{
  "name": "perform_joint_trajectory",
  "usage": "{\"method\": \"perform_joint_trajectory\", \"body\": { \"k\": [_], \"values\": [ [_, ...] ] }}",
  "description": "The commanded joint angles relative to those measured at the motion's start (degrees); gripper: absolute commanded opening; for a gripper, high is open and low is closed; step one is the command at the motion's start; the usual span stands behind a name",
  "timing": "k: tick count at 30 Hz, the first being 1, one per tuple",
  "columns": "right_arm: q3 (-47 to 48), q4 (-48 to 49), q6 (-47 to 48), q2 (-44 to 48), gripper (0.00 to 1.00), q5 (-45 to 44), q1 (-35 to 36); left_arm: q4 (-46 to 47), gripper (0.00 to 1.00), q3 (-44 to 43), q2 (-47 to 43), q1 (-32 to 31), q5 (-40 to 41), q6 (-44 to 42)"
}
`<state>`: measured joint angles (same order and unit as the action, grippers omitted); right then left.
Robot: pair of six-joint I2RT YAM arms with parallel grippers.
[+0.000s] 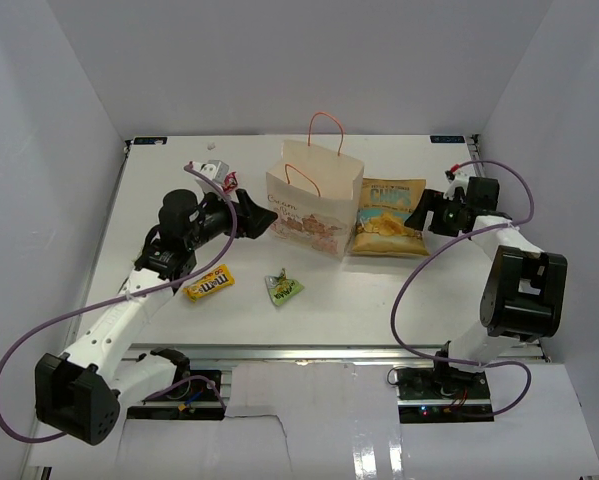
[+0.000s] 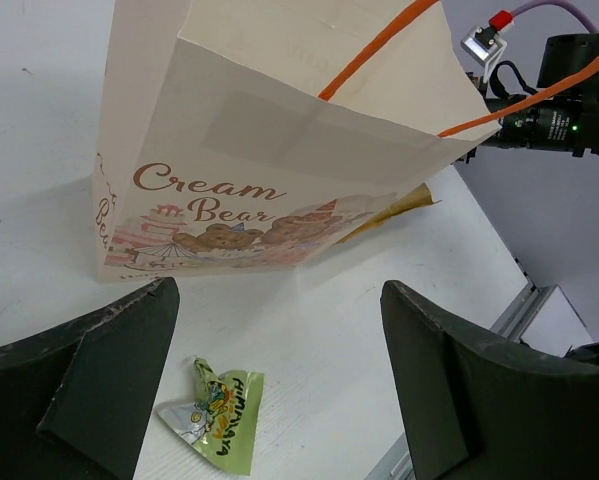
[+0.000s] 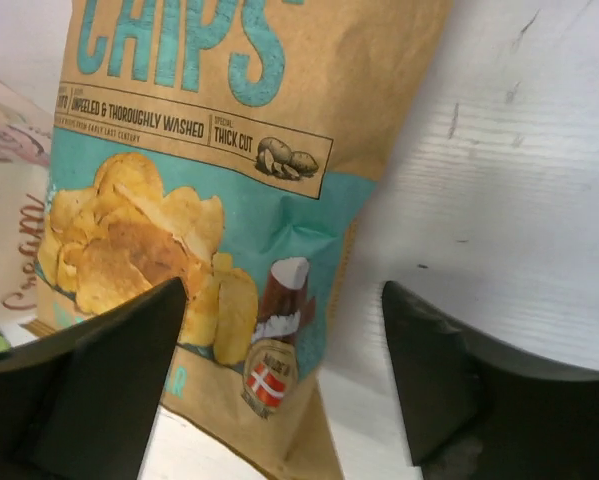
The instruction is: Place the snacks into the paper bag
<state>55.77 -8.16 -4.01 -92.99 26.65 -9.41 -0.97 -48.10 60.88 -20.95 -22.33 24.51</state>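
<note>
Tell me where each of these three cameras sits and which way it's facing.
Top external: above and behind the bases, looking down on the table; left arm and right arm show.
Left wrist: on the left arm, facing the paper bag and its printed front; own fingers at bottom.
Right wrist: on the right arm, close on the chip bag; own fingers at bottom corners.
Shared: left wrist and top both show the green packet and paper bag.

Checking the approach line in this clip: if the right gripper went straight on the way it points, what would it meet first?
The chip bag, directly ahead of the right gripper, whose jaws stand open. The paper bag stands beyond it. Depth is hard to judge.
</note>
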Motion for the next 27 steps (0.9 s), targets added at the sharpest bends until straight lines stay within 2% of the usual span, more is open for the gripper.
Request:
{"method": "perform_joint_trajectory", "body": {
  "k": [1, 6, 10, 15, 20, 27],
  "values": [
    [2.4, -0.19, 3.66, 4.65, 0.88, -4.49, -0.43, 2.73, 0.92, 0.81, -3.05, 0.03, -1.32, 0.45],
    [12.42, -0.45, 2.7, -0.6, 0.97, -4.08, -0.87, 3.26, 0.92, 1.95, -4.02, 0.03, -1.58, 0.89],
    [23.4, -5.61, -3.97, -13.31, 0.99, -0.38, -0.87, 3.17, 0.92, 2.74, -5.16, 0.03, -1.84, 1.41],
    [35.36, -9.67, -13.9, -23.98, 0.95, -5.73, -0.7, 2.03, 0.92, 3.62, -6.83, -0.06, -1.23, 2.38],
    [34.33, -7.58, -14.36, -25.13, 0.95, -9.42, -0.43, 1.68, 0.92, 3.97, -7.36, -0.06, -0.17, 4.14],
    [30.9, -4.51, -18.04, -27.94, 0.97, -3.21, -0.26, 1.68, 0.92, 2.4, -4.55, 0.03, -0.87, 4.84]
  ]
}}
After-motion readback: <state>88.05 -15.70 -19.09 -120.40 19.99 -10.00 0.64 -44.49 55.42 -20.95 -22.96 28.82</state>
